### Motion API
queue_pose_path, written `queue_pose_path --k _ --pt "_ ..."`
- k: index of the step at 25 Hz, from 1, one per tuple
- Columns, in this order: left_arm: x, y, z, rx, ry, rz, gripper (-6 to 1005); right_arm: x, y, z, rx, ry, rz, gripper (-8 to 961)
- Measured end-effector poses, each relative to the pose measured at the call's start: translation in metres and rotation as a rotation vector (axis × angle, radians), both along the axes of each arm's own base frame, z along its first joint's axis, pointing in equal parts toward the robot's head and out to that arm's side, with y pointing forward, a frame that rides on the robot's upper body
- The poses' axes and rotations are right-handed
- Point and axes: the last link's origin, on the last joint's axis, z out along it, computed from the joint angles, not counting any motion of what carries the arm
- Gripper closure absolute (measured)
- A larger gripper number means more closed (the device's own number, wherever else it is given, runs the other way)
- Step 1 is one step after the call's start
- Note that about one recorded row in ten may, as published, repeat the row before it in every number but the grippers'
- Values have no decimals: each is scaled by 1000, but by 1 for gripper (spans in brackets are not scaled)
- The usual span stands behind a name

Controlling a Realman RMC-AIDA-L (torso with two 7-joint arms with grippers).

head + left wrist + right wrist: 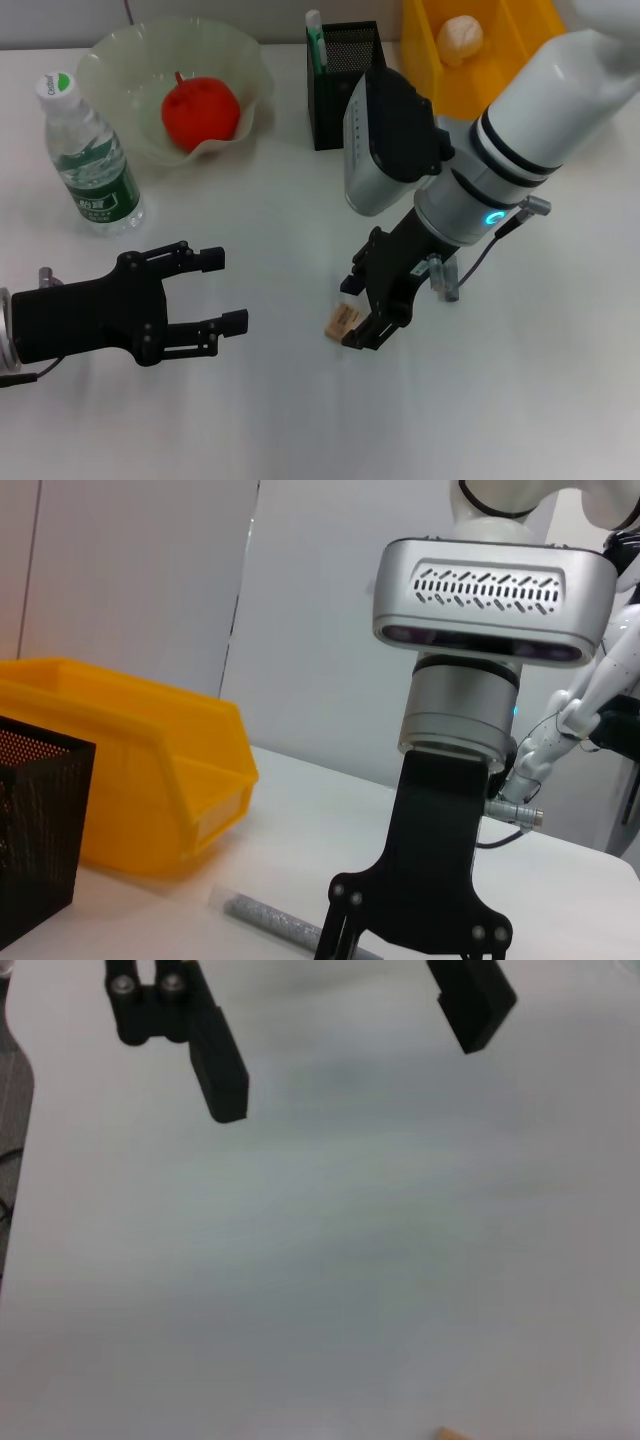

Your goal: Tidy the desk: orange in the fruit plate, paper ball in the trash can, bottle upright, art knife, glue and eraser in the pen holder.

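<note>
— Eraser first: where does it lie?
— On the white desk, near the middle, right at the tips of the right tool.
— What stands around it?
— Behind it, the pen holder with a green-and-white stick in it, and the yellow trash can with the paper ball inside. Far left, the fruit plate holds the orange — the bottle stands upright beside it. A small grey tube lies by the right arm's wrist.
— And the right tool itself?
— Lowered over the eraser, fingers spread on either side; I cannot tell whether they touch it.
— The left one?
— The left tool hovers over bare desk, well apart from the eraser, fingers released and wide — holding nothing.
</note>
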Motion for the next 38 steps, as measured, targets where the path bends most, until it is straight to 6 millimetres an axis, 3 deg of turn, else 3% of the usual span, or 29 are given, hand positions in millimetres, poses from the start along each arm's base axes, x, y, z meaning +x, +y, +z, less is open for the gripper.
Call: queue_pose_path --k 23,28,33,38 --pt "2 1 0 5 -9 1 157 -1 -4 -14 1 -18 69 384" --pt "2 2 0 6 -9 0 157 -1 -4 -15 2 -25 73 443" --pt "2 2 0 9 -10 -1 157 -6 -4 -13 8 -13 64 501" --pt "2 2 0 9 -10 -3 157 -15 1 -1 25 18 20 493"
